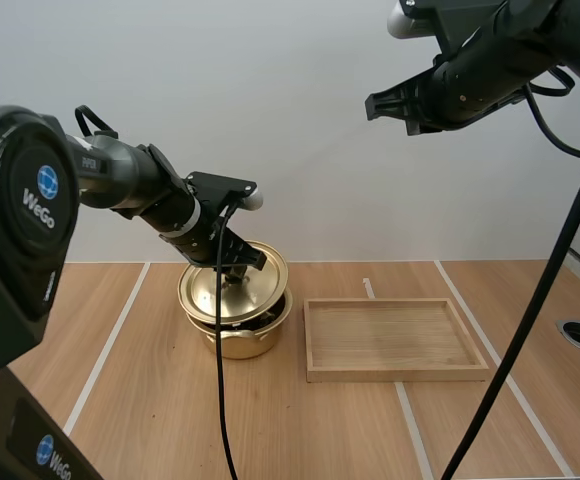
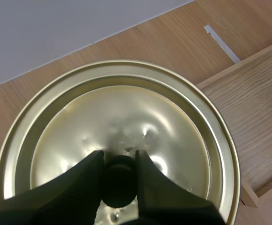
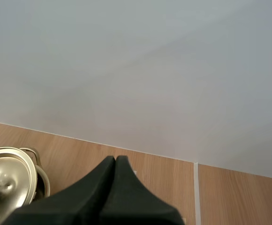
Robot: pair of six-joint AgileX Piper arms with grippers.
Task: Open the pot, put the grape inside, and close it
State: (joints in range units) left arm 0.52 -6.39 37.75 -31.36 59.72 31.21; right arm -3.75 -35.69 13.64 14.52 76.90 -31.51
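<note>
On the wooden table [image 1: 150, 420] the pot [image 1: 238, 343] stands just beside the tray [image 1: 395, 372], my left gripper [image 2: 119, 157] grasps its tilted lid [image 1: 232, 290] by the knob [image 2: 119, 183], and my right gripper [image 1: 373, 105] hangs clenched high above.

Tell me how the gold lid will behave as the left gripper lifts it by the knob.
Probably stiff and light: the lid looks like thin pressed metal. The left gripper pinches only the small round knob, so the lid may swivel or tilt; it sits slanted over the pot. Its shiny surface looks slippery.
</note>
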